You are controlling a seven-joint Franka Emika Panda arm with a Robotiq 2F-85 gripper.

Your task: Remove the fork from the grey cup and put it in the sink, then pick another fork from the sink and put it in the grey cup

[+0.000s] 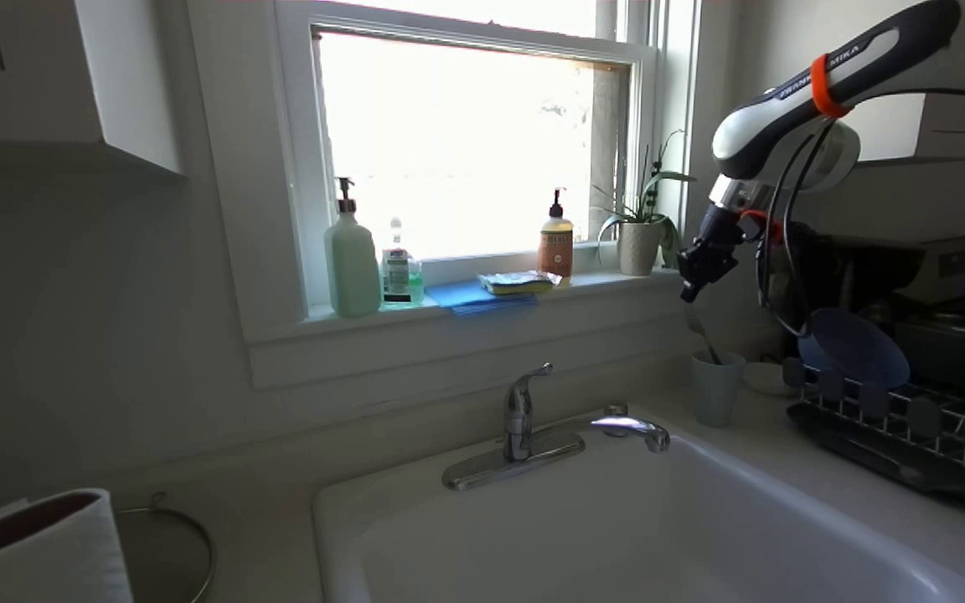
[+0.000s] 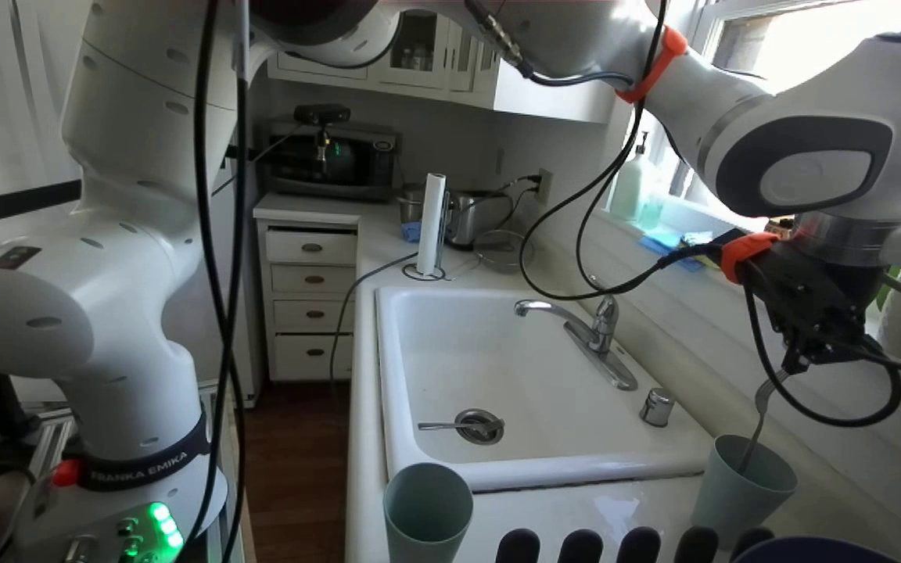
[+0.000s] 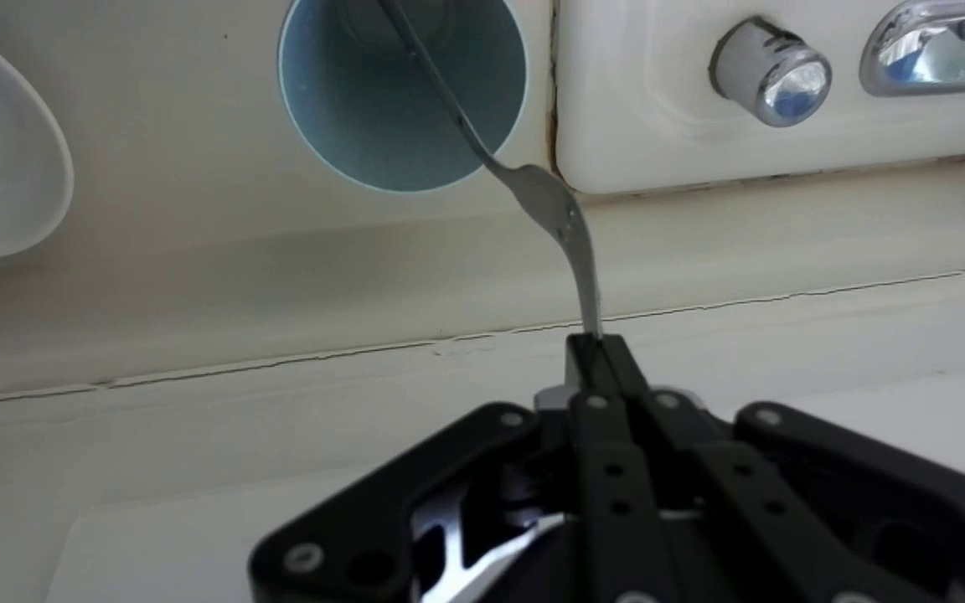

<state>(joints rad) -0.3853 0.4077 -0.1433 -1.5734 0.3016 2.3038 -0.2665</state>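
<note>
Grey cup [image 1: 714, 402]: fork [image 1: 695, 322] slanting out of it; Robotiq gripper [image 1: 688, 294] above cup, at fork's upper end; sink [image 1: 583, 528], dish rack [image 1: 923, 416] flanking cup.

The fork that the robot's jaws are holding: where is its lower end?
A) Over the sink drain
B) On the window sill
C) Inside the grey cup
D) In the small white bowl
C: in the wrist view the fork slants from the shut jaws over the rim of the grey cup, its handle reaching down inside.
</note>
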